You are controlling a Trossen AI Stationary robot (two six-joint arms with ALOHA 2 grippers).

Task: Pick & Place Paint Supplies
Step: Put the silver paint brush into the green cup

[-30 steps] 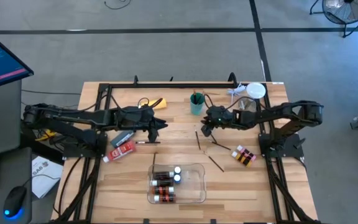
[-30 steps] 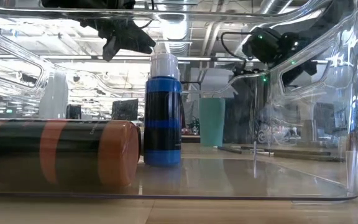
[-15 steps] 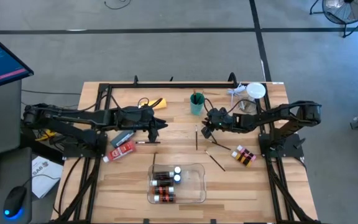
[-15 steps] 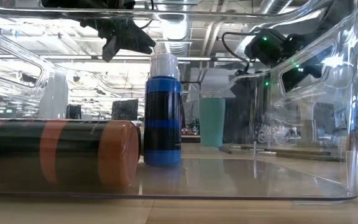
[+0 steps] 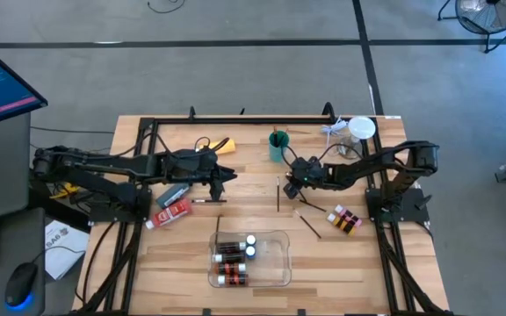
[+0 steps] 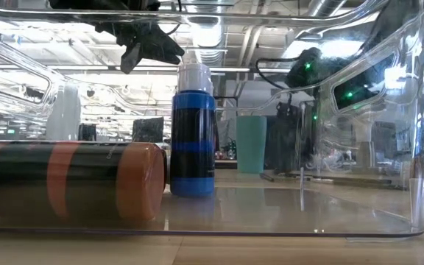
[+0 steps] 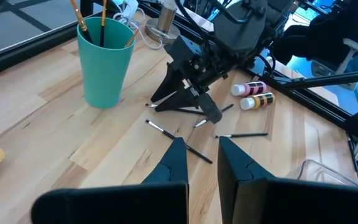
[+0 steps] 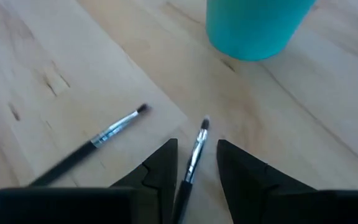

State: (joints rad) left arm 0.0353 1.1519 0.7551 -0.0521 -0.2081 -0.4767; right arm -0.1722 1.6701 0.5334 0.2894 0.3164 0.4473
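Since the earlier frame the right arm has been drawing in and lowering, bringing the right pincer [image 5: 292,184] down to the worktop [image 5: 341,263] just near of the teal cup [image 5: 278,146]. Its fingers [image 8: 160,167] are standing apart with a thin paint brush [image 8: 193,152] lying between them on the wood; whether they are gripping it cannot be told. A second brush [image 8: 107,137] is lying just beside it. The left pincer [image 5: 229,177] is staying clenched and empty, hovering above the worktop left of centre. Several bottles [image 5: 234,254] are lying in the clear tray [image 5: 279,272] at the near edge, and two more bottles [image 5: 344,219] are resting on the wood at right.
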